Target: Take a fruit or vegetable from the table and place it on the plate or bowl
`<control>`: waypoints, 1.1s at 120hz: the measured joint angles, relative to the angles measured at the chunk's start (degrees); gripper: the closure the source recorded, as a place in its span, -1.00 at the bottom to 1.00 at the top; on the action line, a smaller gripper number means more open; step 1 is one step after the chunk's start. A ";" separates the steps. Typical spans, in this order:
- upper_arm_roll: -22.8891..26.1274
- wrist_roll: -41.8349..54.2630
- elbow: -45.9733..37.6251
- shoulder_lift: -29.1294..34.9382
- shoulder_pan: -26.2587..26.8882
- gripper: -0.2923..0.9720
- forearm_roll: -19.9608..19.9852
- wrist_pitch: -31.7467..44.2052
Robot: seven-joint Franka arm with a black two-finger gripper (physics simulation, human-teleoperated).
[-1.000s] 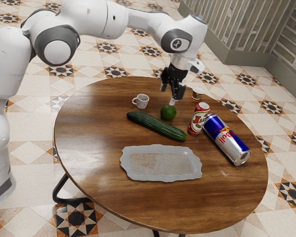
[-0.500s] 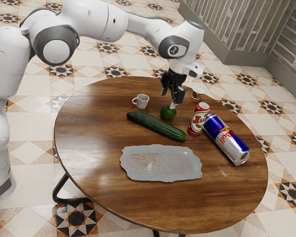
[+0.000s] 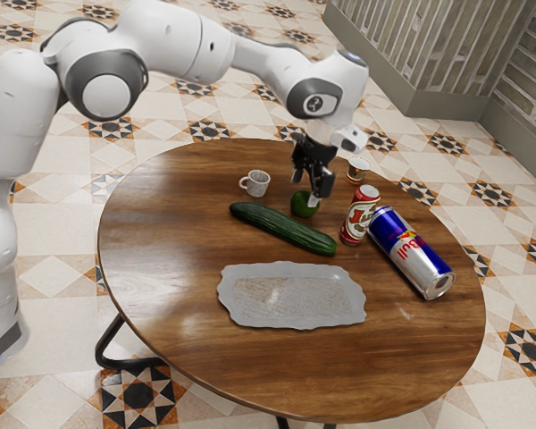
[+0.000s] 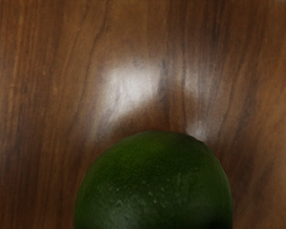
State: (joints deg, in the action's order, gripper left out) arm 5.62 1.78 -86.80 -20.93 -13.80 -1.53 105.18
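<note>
Lime on table (beside cucumber), under end effector.

A white cup stands upright, well apart from the cans. A small tin stands just behind an upright red can. A blue can lies on its side just beside the red one.

domestic-looking room, perhaps patio or café corner: patterned floor tiles, slatted wall panelling, round wooden desk bearing cup, drink cans, plate, cucumber.
</note>
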 joint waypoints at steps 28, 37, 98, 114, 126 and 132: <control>-0.01 0.02 -0.14 -0.83 0.00 -0.54 0.03 0.73; 0.00 0.03 -0.14 -1.04 0.00 -0.54 0.03 0.86; 0.01 -0.51 -0.84 -2.72 0.08 0.00 -0.08 3.03; 0.07 -1.02 -0.86 -1.76 0.07 0.20 -0.58 3.21; 1.38 -1.30 -3.41 3.09 0.14 0.17 -0.77 2.96; 2.04 -1.38 -5.79 6.30 0.19 0.15 -0.77 2.87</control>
State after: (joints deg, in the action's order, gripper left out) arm 7.67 0.40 -92.60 -14.63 -13.62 -2.30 108.05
